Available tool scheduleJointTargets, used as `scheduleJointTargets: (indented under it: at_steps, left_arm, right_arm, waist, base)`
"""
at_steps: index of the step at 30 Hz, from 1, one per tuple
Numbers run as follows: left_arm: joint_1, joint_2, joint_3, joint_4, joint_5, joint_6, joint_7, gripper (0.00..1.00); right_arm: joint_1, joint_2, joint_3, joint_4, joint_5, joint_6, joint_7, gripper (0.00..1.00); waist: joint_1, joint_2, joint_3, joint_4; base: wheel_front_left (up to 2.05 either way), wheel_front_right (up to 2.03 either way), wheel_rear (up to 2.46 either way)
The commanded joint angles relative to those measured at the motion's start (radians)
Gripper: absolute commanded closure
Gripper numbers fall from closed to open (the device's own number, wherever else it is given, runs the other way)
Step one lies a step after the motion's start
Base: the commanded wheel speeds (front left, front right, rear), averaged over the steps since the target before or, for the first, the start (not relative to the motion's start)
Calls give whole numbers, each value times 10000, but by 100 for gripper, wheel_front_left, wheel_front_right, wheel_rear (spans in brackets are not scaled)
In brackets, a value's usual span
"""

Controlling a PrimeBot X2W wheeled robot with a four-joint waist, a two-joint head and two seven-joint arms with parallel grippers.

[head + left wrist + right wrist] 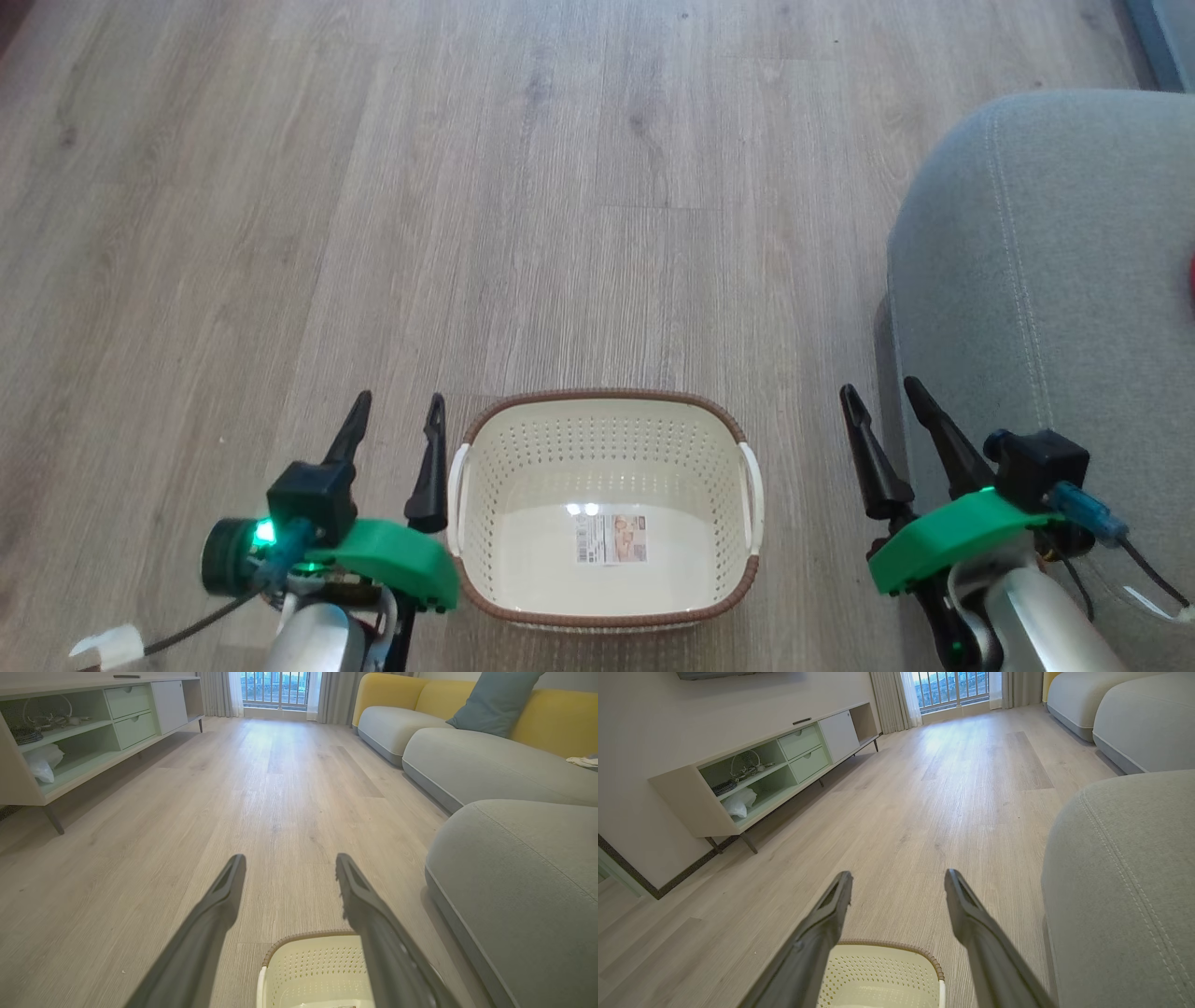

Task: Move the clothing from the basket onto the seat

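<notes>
Item one, the clothing (1192, 278): a sliver of bright red lies on the seat (1055, 280) at the extreme 3 o'clock edge of the head view, and too little of it shows to tell its shape. Item two, the basket (607, 439): it stands upright on the wood floor (467, 187) at 6 o'clock in the head view. Its brown rim is level, and its white handles sit at 9 and 3 o'clock. Its cream bottom shows a paper label (611, 539) lying flat. Item three, the seat: its grey rounded corner with the stitched seam sits at 2 o'clock from the basket, apart from it, with a strip of floor between them. My left claw (398, 406) hangs at 9 o'clock of the basket, just beside the handle. Its two dark fingers are spread wide and nothing is between them. My left wrist camera shows the same gap (289, 858) over bare floor, with the basket's far wall (317, 966) below at 6 o'clock. My right claw (879, 390) hangs at 3 o'clock of the basket, between it and the seat. Its fingers are likewise parted and hold nothing, and the right wrist camera confirms this (899, 875). Outward, a low sideboard (775, 765) with pale green drawers stands along the wall at 10 o'clock. More grey cushions with a yellow back (551, 718) run toward 1 o'clock.
</notes>
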Motion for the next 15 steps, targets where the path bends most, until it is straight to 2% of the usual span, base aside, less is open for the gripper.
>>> scheduleJointTargets:
  at_steps: [1,15]
  left_arm:
    - [-205,-14,404,-275,-42,-24,-51,0]
    - [-195,-14,608,-339,-676,-375,-51,0]
  right_arm:
    - [-241,25,207,-301,-61,0,-51,0]
    - [-310,-42,272,-275,-69,0,-51,0]
  waist:
    - [0,0,0,-7]
    - [0,0,87,-66]
  base:
    - [0,0,0]
    - [0,0,0]
